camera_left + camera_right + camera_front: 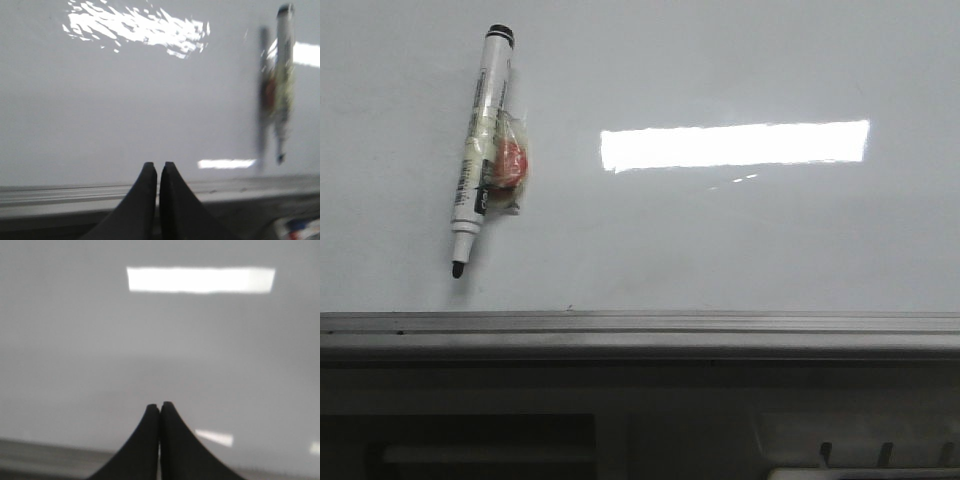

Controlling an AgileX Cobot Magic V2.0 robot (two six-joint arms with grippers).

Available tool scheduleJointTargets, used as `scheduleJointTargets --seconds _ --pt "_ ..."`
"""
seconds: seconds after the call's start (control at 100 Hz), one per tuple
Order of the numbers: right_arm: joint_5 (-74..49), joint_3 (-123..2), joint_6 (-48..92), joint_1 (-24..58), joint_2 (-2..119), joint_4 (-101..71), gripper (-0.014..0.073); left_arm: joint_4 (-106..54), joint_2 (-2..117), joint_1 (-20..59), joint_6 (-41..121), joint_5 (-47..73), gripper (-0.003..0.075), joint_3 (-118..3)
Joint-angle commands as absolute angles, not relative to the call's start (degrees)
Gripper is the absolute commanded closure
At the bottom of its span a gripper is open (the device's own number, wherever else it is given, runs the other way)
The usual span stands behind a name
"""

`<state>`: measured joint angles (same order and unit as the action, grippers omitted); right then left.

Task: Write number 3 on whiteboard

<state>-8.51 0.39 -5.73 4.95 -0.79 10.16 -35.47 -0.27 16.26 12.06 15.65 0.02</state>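
Front view gives us the whiteboard (740, 240), glossy and pale, with no marker line that we can see on it. On its left part lies a white marker pen (480, 150), uncapped, black tip toward the grey edge rail (640, 322), with a small red object in clear wrap (508, 165) touching its side. We see much bare board to the pen's right, up to the rail. Our left gripper (158, 167) has its jaws nearly touching, holding nothing, above the rail. Our right gripper (160, 407) is closed, also holding nothing, over bare board.
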Motion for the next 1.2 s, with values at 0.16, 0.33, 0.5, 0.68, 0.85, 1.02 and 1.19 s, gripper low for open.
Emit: scheduleJointTargets --seconds 0.16,0.33,0.5,0.68,0.85,1.02,1.19 --pt "24.00 2.13 -9.01 4.60 -1.40 7.92 0.0643 -72.78 -1.64 16.14 11.39 7.16 0.0741 0.69" --pt "16.62 0.18 -15.49 4.60 -1.40 -5.15 0.0643 -81.96 -1.64 16.14 13.18 7.87 0.0741 0.20" --pt "7.66 -5.60 -15.59 4.60 -1.40 -6.78 0.0643 -73.36 0.18 16.14 22.70 9.07 0.0741 -6.04" --pt "-11.19 -15.46 -15.47 4.60 3.33 -6.78 0.0559 -44.59 14.17 16.14 22.72 26.87 0.0652 -20.65" --pt "-16.23 -21.67 -13.15 5.06 10.20 -6.78 0.0247 -38.67 31.70 16.14 22.84 41.37 0.0278 -33.69" --pt "-16.98 -24.47 -13.15 6.86 14.37 -6.78 0.0153 -49.26 43.13 16.14 33.14 47.27 0.0270 -39.57" --pt "-17.20 -24.56 -13.15 8.27 14.88 -6.78 0.0153 -50.80 49.17 17.23 33.96 43.00 0.0283 -41.04"
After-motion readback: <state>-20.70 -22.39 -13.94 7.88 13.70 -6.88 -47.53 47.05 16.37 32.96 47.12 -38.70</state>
